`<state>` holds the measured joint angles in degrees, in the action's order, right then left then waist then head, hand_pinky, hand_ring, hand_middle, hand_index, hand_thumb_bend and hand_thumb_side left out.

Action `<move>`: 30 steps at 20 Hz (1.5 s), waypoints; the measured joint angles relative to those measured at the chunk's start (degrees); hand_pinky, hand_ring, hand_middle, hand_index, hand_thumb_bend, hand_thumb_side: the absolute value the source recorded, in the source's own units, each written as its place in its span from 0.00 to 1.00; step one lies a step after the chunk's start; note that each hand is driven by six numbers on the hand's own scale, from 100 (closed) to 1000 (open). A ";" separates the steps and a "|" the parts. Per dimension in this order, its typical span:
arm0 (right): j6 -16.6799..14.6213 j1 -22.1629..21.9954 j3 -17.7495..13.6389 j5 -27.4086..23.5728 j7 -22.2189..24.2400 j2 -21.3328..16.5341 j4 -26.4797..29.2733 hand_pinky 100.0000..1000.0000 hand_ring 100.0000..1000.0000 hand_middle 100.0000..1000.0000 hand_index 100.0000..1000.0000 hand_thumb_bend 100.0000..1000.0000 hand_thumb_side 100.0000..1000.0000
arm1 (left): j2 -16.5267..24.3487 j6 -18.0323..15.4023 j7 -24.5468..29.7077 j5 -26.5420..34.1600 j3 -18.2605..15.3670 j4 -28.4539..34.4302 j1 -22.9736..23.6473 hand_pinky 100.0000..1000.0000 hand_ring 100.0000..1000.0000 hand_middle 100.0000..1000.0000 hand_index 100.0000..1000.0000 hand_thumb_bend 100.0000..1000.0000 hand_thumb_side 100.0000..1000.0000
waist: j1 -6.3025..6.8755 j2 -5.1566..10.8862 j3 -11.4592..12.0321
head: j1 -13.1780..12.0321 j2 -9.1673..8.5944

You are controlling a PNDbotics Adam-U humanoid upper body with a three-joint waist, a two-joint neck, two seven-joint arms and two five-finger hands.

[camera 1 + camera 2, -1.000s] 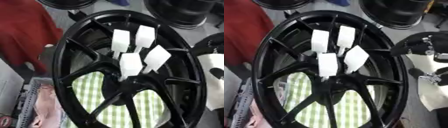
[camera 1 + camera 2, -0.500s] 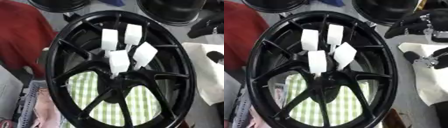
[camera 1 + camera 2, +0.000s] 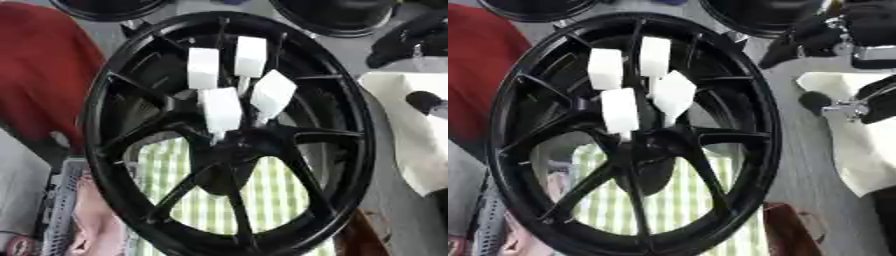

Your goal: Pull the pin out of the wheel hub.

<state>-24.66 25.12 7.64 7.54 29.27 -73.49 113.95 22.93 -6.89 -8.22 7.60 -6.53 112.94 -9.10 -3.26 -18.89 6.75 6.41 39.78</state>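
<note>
- Grey desk (image 3: 385, 60) lies under our black wheel hub (image 3: 350, 150), with green checked cloth (image 3: 271, 190) showing between its spokes.
- Four white-tagged pins (image 3: 222, 110) stand clustered at the hub's centre, untouched.
- Our right hand (image 3: 842, 37) hovers beyond the rim's upper right, touching nothing; we cannot tell how its fingers sit.
- White cloth (image 3: 868, 150) flanks the rim's right edge.
</note>
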 measured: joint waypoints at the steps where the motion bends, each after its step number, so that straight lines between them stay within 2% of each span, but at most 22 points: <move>1: 0.11 0.57 0.34 -0.27 0.29 0.00 0.00 0.90 0.90 0.84 0.92 0.00 0.00 | 0.71 -0.24 -0.54 0.02 0.13 0.19 -0.03 0.89 0.90 0.81 0.88 0.15 0.62 | 0.02 0.00 0.22 | 0.15 0.09; 2: 0.23 1.11 0.69 -0.55 0.57 0.01 0.00 0.90 0.90 0.85 0.92 0.00 0.00 | 1.40 -0.56 -1.09 0.02 0.31 0.31 -0.07 0.89 0.91 0.81 0.88 0.14 0.61 | 0.02 0.00 0.40 | 0.28 0.17; 3: 0.38 1.64 1.05 -0.78 0.87 0.02 0.01 0.90 0.90 0.86 0.92 0.00 0.00 | 2.09 -0.92 -1.69 -0.03 0.36 0.43 -0.09 0.89 0.90 0.81 0.88 0.20 0.68 | 0.02 0.00 0.49 | 0.36 0.29; 4: 0.59 2.12 1.43 -1.00 1.12 0.04 0.01 0.90 0.90 0.86 0.92 0.00 0.00 | 2.78 -1.33 -2.25 -0.11 0.50 0.45 -0.16 0.89 0.90 0.81 0.88 0.15 0.60 | 0.05 0.01 0.63 | 0.49 0.39; 11: 2.55 6.62 3.92 -2.39 2.96 1.46 0.01 0.90 0.91 0.87 0.92 0.00 0.00 | 6.35 -4.03 -5.05 -0.02 1.29 0.48 -1.13 0.89 0.91 0.82 0.89 0.18 0.57 | -0.04 0.14 1.69 | 1.07 0.41; 17: 4.93 10.75 6.08 -3.70 5.35 3.52 0.03 0.89 0.90 0.86 0.92 0.00 0.00 | 7.43 -5.19 -6.74 1.52 1.36 0.48 -2.11 0.89 0.91 0.82 0.88 0.20 0.55 | -0.78 0.17 2.43 | 1.25 0.40; 21: 6.70 13.10 7.85 -3.96 7.20 5.21 0.08 0.89 0.89 0.81 0.92 0.00 0.00 | 7.59 -5.51 -7.27 2.02 1.36 0.49 -2.61 0.89 0.91 0.82 0.88 0.20 0.55 | -1.17 0.17 2.79 | 1.26 0.40; 26: 9.19 15.43 9.67 -3.85 9.29 7.13 0.10 0.88 0.85 0.79 0.91 0.04 0.00 | 7.92 -5.53 -7.33 2.29 1.36 0.49 -3.02 0.89 0.91 0.82 0.88 0.20 0.55 | -1.70 0.17 3.54 | 1.26 0.40; 30: 11.10 16.42 10.54 -3.20 10.63 8.33 0.10 0.84 0.75 0.81 0.92 0.06 0.00 | 7.93 -5.53 -7.33 2.55 1.36 0.49 -3.16 0.89 0.91 0.82 0.88 0.21 0.55 | -2.32 0.17 4.25 | 1.26 0.39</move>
<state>-13.56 41.54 18.18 4.33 39.89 -65.16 114.05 30.86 -12.41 -15.56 10.15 -5.17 113.43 -12.26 -5.58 -18.72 11.00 7.67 40.16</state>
